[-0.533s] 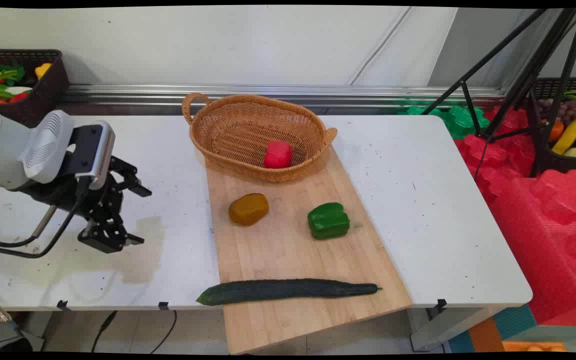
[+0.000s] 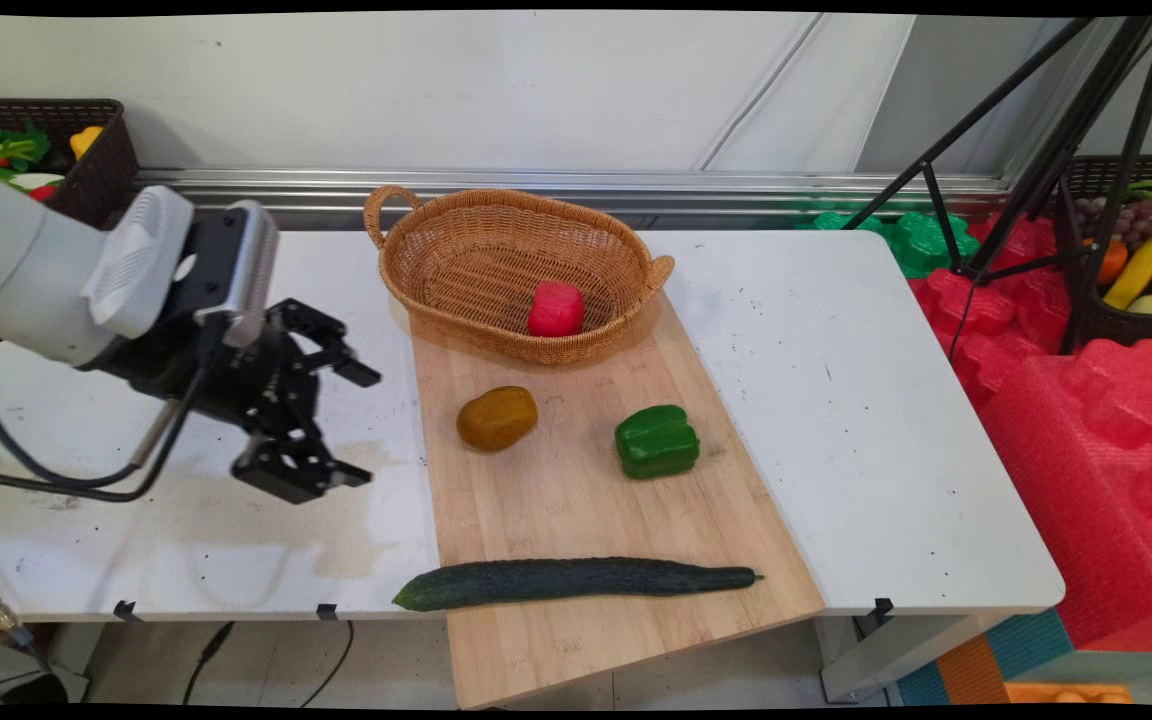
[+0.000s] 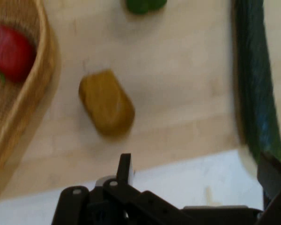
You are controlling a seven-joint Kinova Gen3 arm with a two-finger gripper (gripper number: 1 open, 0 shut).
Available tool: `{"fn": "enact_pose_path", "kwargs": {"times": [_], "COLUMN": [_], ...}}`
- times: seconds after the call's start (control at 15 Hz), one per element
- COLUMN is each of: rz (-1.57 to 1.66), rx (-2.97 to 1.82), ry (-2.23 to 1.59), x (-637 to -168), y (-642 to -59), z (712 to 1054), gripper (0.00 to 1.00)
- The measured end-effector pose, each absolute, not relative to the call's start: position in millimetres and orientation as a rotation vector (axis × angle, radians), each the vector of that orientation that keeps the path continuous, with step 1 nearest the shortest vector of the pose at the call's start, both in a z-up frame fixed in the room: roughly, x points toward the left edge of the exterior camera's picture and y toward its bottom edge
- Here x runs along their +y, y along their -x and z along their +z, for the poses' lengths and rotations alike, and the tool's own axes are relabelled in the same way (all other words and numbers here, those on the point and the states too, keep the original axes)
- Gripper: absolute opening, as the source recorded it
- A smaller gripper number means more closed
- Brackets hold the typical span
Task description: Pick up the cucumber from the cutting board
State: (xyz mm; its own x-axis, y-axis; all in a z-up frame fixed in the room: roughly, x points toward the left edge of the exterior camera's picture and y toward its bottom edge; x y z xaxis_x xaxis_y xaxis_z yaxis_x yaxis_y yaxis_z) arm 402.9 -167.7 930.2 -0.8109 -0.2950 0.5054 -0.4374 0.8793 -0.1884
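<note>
- You are seeing the gripper (image 2: 356, 425) hovering over the white worktop (image 2: 886, 420) at the left of the frame, its fingers (image 2: 358, 374) standing apart and gripping nothing; in the hand view the gripper (image 3: 196, 171) is showing the same wide gap.
- The brown potato (image 2: 497, 417) is lying nearest, on the wooden board (image 2: 576, 500), just right of the gripper; the green pepper (image 2: 656, 441) is sitting further right.
- The cucumber (image 2: 576, 583) is stretching across the board's lower edge.
- The red piece (image 2: 556, 309) is resting inside the wicker basket (image 2: 436, 250), upper centre.
</note>
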Motion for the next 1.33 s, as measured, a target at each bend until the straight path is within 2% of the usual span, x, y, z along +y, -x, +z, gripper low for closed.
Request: {"fn": "enact_pose_path", "kwargs": {"times": [0.6,1.33], "rz": [0.346,0.260], "rx": [-2.516,-2.597], "ry": [-0.536,-0.539], "x": [-184.8,-204.4], "y": [-322.3,-234.0], "z": [920.0,872.9], "gripper": [1.00,1.00]}}
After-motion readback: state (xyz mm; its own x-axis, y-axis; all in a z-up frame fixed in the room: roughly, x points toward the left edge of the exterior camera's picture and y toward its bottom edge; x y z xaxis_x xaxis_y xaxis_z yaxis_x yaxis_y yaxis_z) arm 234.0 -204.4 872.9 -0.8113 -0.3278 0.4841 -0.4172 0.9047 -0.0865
